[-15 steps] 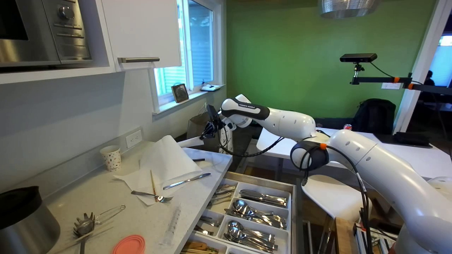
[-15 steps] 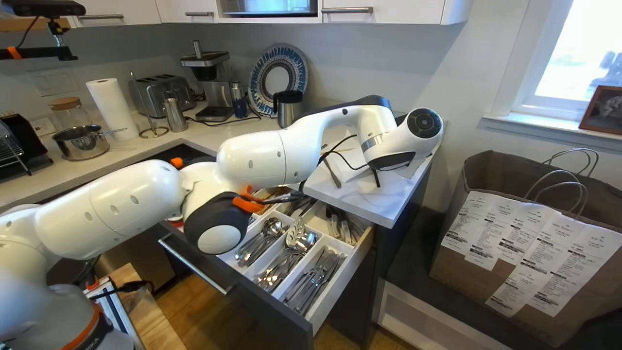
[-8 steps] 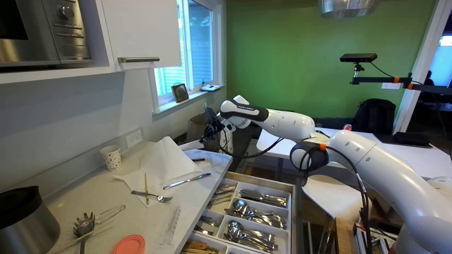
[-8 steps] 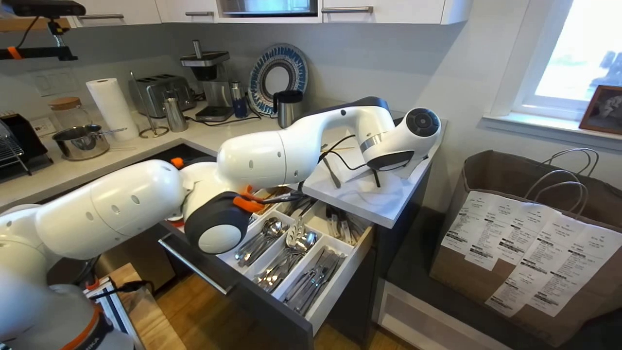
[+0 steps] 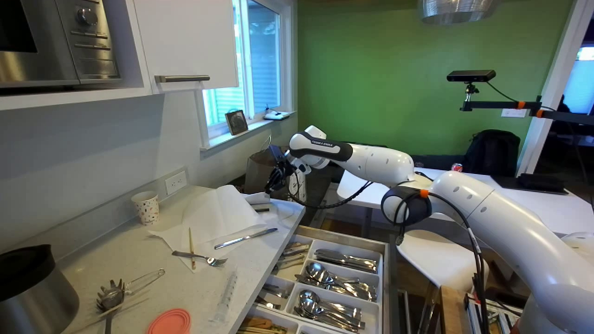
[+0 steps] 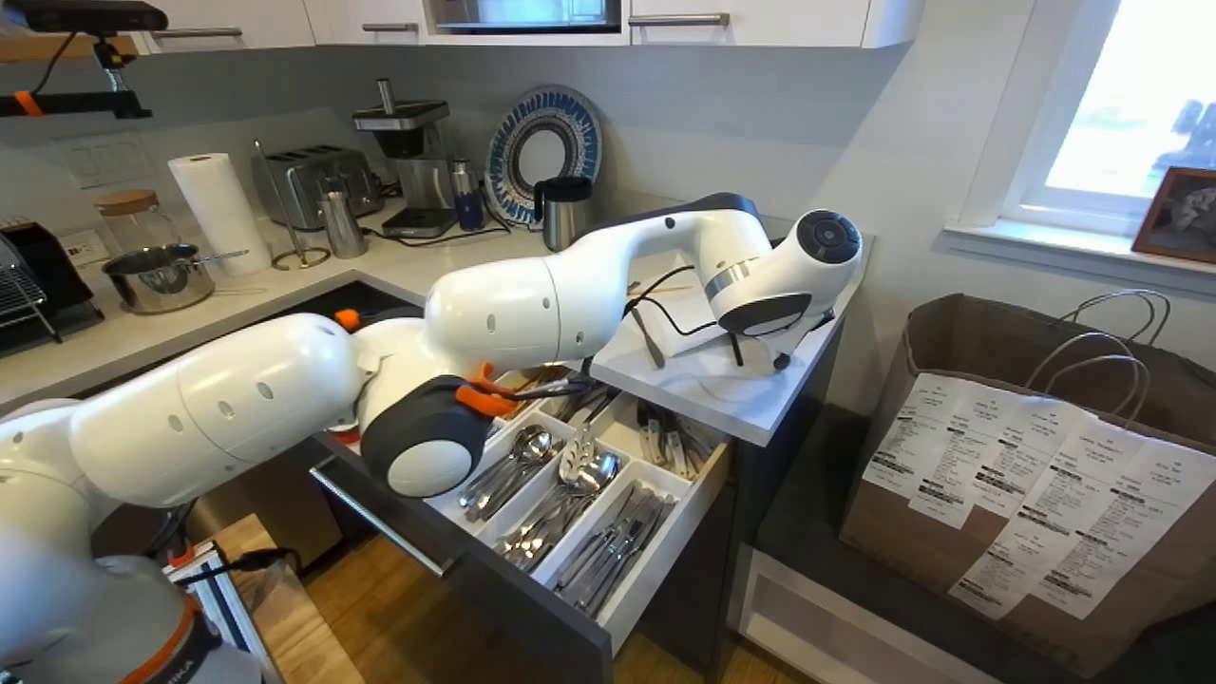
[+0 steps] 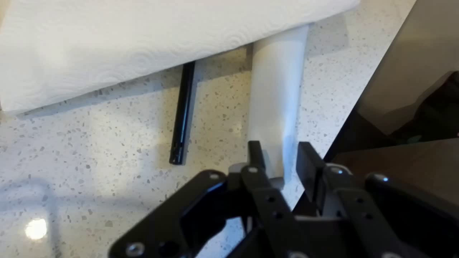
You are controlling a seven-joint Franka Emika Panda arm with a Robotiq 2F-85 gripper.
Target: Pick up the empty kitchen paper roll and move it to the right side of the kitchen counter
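Observation:
The empty kitchen paper roll is a white tube [image 7: 276,93] lying on the pale speckled kitchen counter [image 7: 125,143] in the wrist view. Its far end is under a white sheet of kitchen paper [image 7: 125,43]. In an exterior view the roll [image 5: 257,198] lies at the counter's [image 5: 199,287] far end, beside the paper [image 5: 218,211]. My black gripper [image 7: 279,143] is open, its fingers spread above the roll's near end, with a gap to the right finger. In the exterior views the gripper [image 5: 269,185] is low over the counter's end [image 6: 804,340].
A black tube [image 7: 183,114] lies left of the roll. A knife [image 5: 246,238], a fork [image 5: 199,257] and a paper cup [image 5: 145,208] stand or lie on the counter. An open cutlery drawer [image 6: 570,513] juts out in front. A paper bag [image 6: 912,418] stands beyond the counter's end.
The roll's gripper end has come down onto the counter and the paper has sunk flatter. The gripper has lowered slightly, its fingers now spread apart. A thin yellow stick shifted left.

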